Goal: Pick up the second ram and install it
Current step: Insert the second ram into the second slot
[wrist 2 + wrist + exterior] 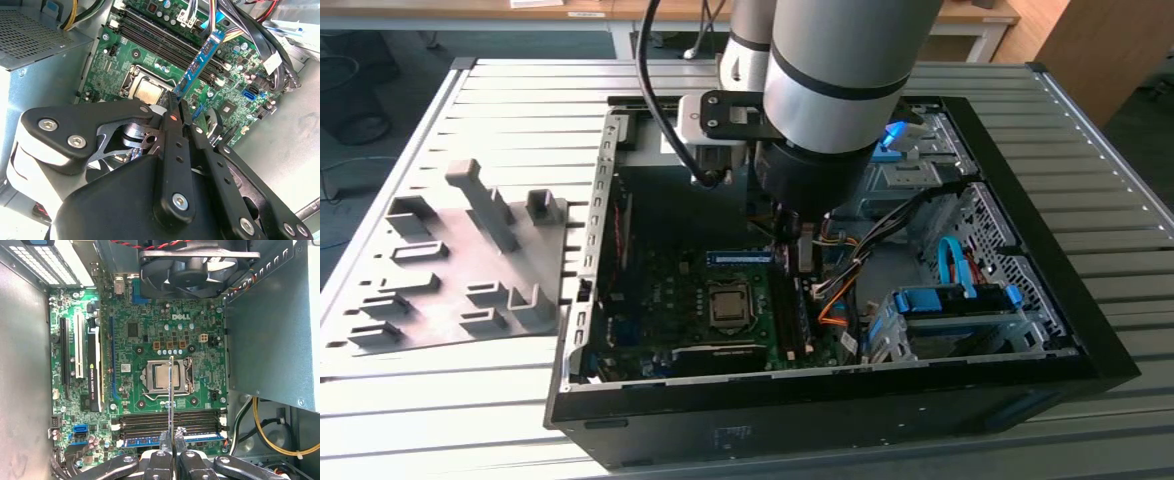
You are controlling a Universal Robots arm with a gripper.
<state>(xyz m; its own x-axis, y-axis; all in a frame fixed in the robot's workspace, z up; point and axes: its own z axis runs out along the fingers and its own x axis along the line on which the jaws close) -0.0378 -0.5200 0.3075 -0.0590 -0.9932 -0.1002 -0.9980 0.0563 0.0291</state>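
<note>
- One grey holder [454, 265] is lying on the slatted worktop [520, 100] at the exterior view's left. It is carrying several upright blocks and is well apart from the end effector.
- One open case [854, 400] is lying on its side mid-worktop, with one motherboard [654, 300] facing up inside it.
- One socket [727, 303] is sitting near the middle of the board.
- Two ram sticks are showing.
- The first ram [740, 256] is sitting in one of the slots [145, 422], the one farthest from the socket. In the first wrist view it is appearing as a blue strip [142, 442].
- The second ram [202, 62] is being held over the board, inside the case.
- One arm [834, 90] is reaching down into the case from above. Its wrist is standing near upright, and the end effector [801, 250] is pointing down just to the exterior view's right of the socket.
- The end effector [177, 102] is pinching one end of the second ram between its two fingers [172, 130].
- The stick's length is pointing crosswise to the slots [155, 42]. In the first wrist view it is showing edge-on as a thin line [171, 390] crossing the slots and socket.
- Whether its far end is touching the board cannot be told.
- One fan [197, 265] is sitting at the board's far edge from the slots.
- One blue drive cage [954, 305] is sitting at the exterior view's right.
</note>
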